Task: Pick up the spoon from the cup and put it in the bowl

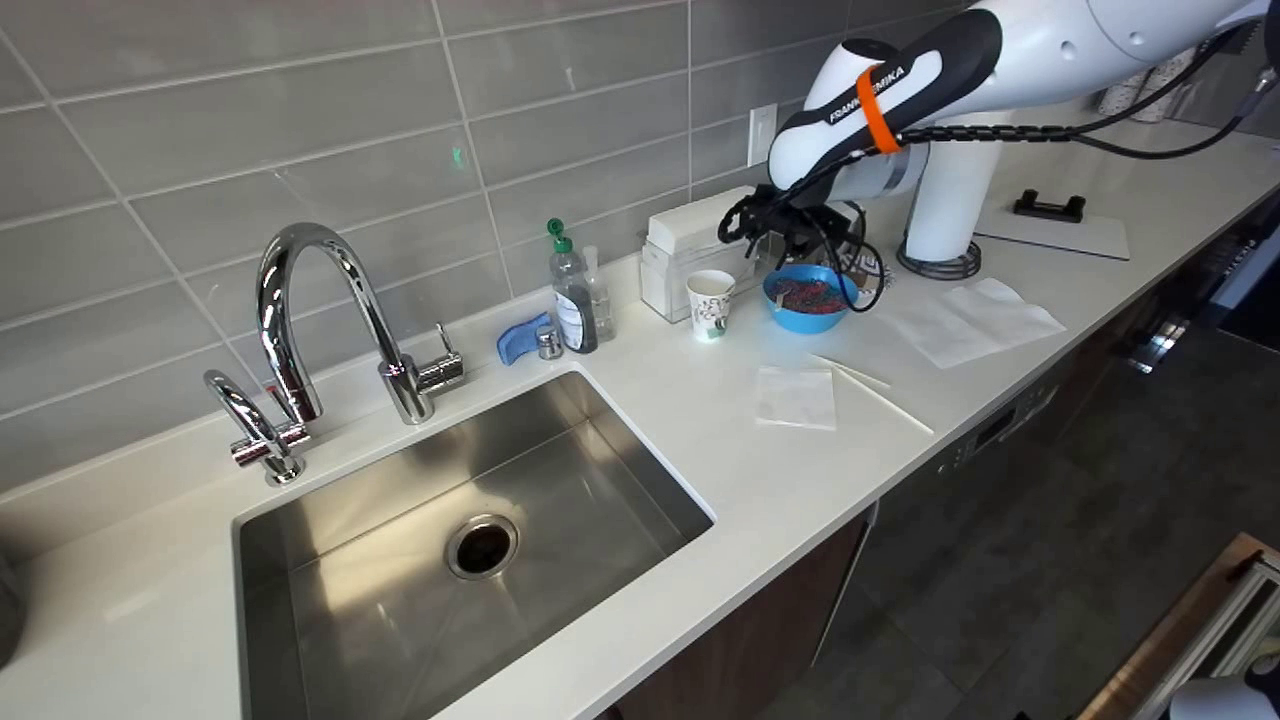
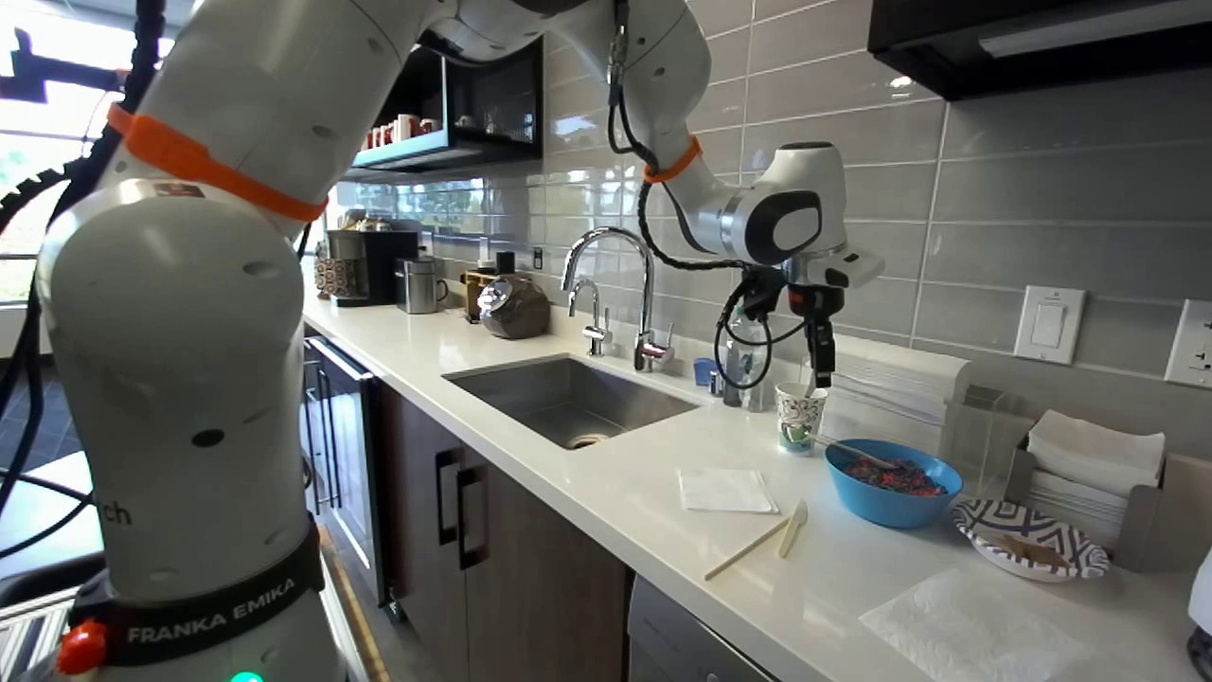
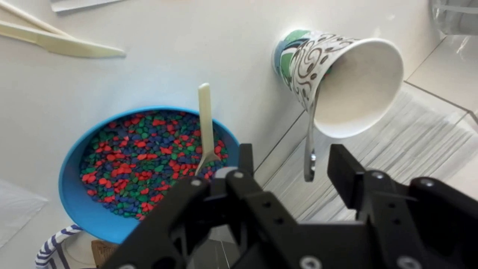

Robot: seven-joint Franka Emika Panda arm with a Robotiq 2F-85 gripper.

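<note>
Wrist view, gripper [image 3: 291, 160] spread, metal spoon [image 3: 310, 144] leaning in white cup [image 3: 308, 63], blue bowl [image 3: 84, 211] near

A kitchen, this, clear as day: a rectangular stainless-steel sink [image 1: 390, 620] sits sunk into a long white countertop [image 1: 690, 420], and a tall chrome gooseneck faucet [image 1: 278, 320] arches over it from near the back edge! Behind that edge climb glossy grey rectangular wall tiles [image 1: 340, 130]; under the front edge, dark-brown wood-grained cabinets [image 2: 540, 549]. A green-capped clear plastic soap bottle [image 1: 572, 300] stands by the back edge, and red and white cups [image 2: 408, 127] line a black wall shelf [image 2: 402, 154]. Home or office, can't tell.
</note>
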